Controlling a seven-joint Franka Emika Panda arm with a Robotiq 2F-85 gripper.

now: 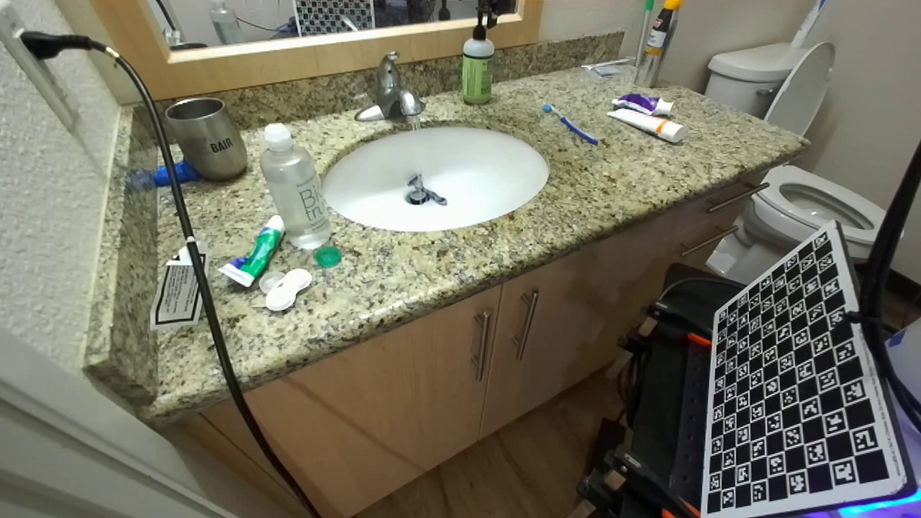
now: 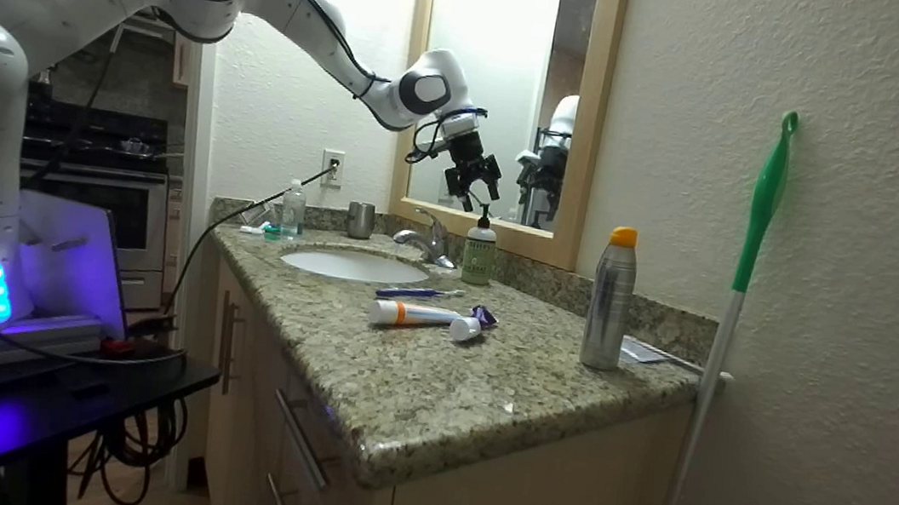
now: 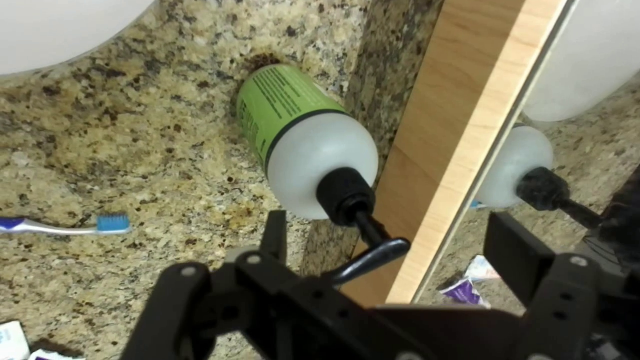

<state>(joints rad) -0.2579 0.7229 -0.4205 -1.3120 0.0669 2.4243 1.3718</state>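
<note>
My gripper [image 3: 387, 220] stands open in the wrist view, its fingers wide apart. Between them, closer to the left finger [image 3: 274, 232], is the black pump head [image 3: 372, 257] of a soap bottle [image 3: 295, 110]; whether they touch I cannot tell. The bottle has a green label and a whitish shoulder and stands upright on the granite counter [image 2: 333, 358]. In an exterior view the gripper [image 2: 482, 202] hangs tilted just above the soap bottle [image 2: 479, 254]. Only dark finger parts show at the top edge, over the soap bottle [image 1: 477, 75], in an exterior view.
Close beside the gripper is the mirror's wooden frame [image 3: 445, 135], with reflections beyond. A faucet [image 1: 389, 90] and white sink [image 1: 496, 180] lie near the bottle. A toothbrush [image 1: 572, 128], tubes [image 1: 647, 125], a spray can [image 2: 609, 306], a steel cup [image 1: 209, 140] and clear bottle [image 1: 295, 191] stand around.
</note>
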